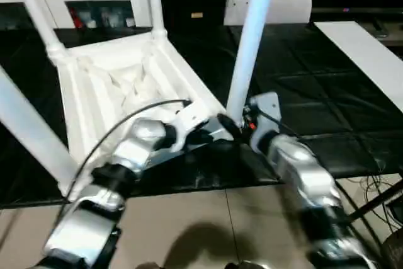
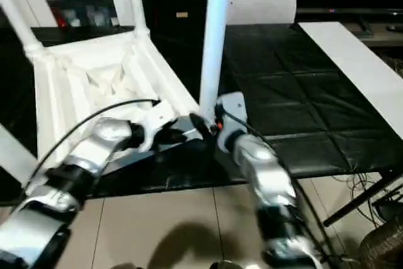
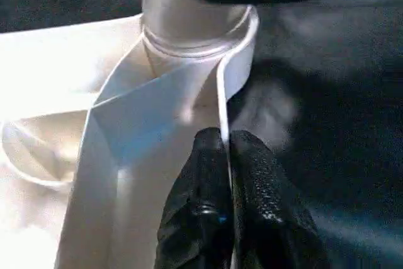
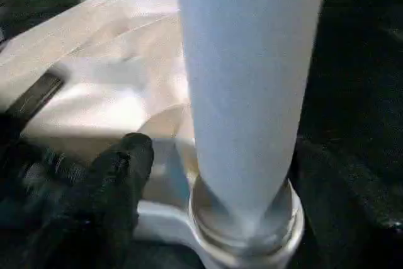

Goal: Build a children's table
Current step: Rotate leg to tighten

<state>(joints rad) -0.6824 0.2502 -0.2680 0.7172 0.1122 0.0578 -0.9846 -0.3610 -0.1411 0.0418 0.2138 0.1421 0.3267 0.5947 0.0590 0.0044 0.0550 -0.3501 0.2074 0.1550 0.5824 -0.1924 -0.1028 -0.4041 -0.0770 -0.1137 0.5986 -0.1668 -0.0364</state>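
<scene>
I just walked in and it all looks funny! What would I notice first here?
A white tabletop lying upside down on the black mat, legs poking up. The nearest leg stands in its corner socket, between the robot's two silver arms. The left gripper pinches the tabletop's thin rim beside it.

Both silver forearms reach forward and inward from the lower edge of the head views, converging near the middle. The left silver forearm (image 1: 119,162), trailed by a thin black cable, ends in the left pincer (image 3: 225,155), whose two black fingers (image 3: 195,212) are pressed together on a thin white plastic wall edge of the ribbed tabletop (image 3: 221,92). The right silver forearm (image 1: 302,181) angles up toward the right pincer (image 1: 234,127), set against the base of an upright white tapered tubular leg (image 1: 249,42); its finger spacing is not discernible.
</scene>
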